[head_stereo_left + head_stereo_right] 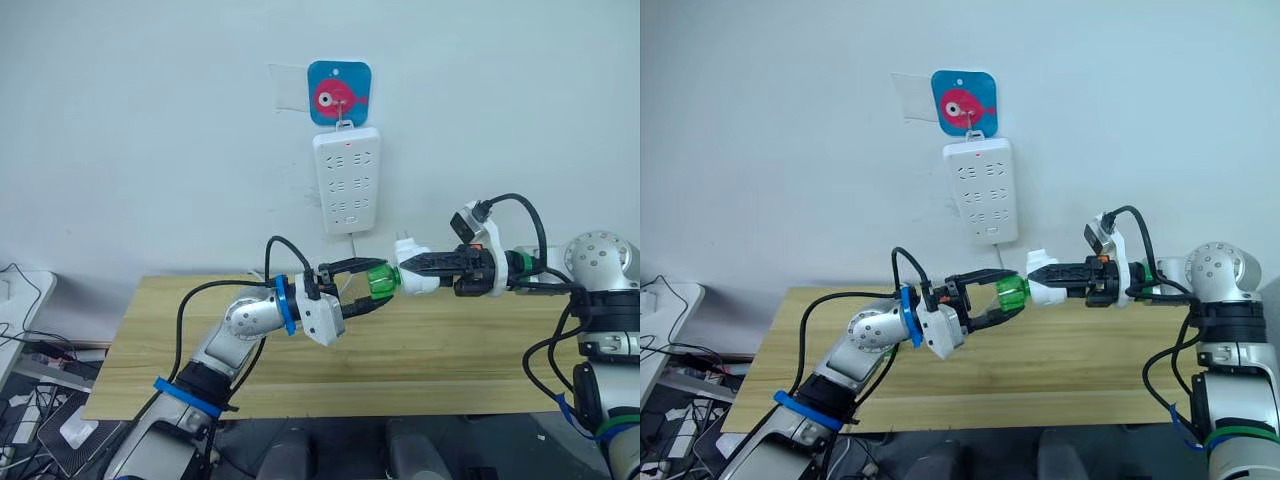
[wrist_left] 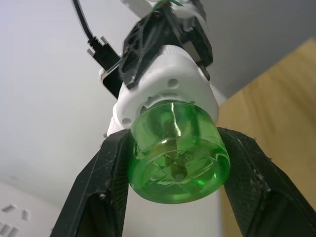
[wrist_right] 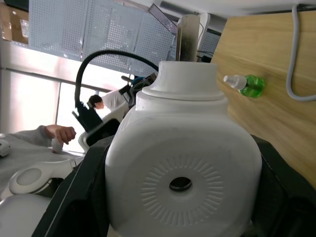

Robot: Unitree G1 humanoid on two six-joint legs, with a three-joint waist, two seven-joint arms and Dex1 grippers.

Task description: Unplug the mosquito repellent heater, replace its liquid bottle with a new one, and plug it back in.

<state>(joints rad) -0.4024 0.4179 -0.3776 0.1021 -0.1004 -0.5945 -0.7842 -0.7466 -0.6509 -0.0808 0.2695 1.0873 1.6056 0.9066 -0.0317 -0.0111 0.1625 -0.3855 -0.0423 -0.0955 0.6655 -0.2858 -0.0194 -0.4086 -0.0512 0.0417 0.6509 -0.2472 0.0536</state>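
Two grippers are meeting in mid-air just below the tall white multi-socket power strip (image 1: 347,178) hanging on the wall, and that strip is our landmark. The right gripper (image 1: 425,265) is clamping the small white rounded plastic mosquito repellent heater (image 1: 414,272), unplugged, held out level below and slightly right of the strip, its bottle end pointing toward the other arm. Holding it steady like this is giving the partner something to turn against.

The left gripper (image 1: 362,284) is closing its black fingers (image 2: 106,192) on either side of the translucent green liquid bottle (image 1: 380,281), which is sitting seated in the heater's base, directly beneath the strip. The left wrist view is showing both pads pressing the bottle's sides.

A second small green bottle with a white cap (image 3: 245,84) is lying on the light wooden table (image 1: 200,330). Whether the gripped one is the old bottle coming out or the fresh one going in, I cannot tell. Either way, my read is that a twist at the neck is the step in hand, and plugging back into the strip is waiting.
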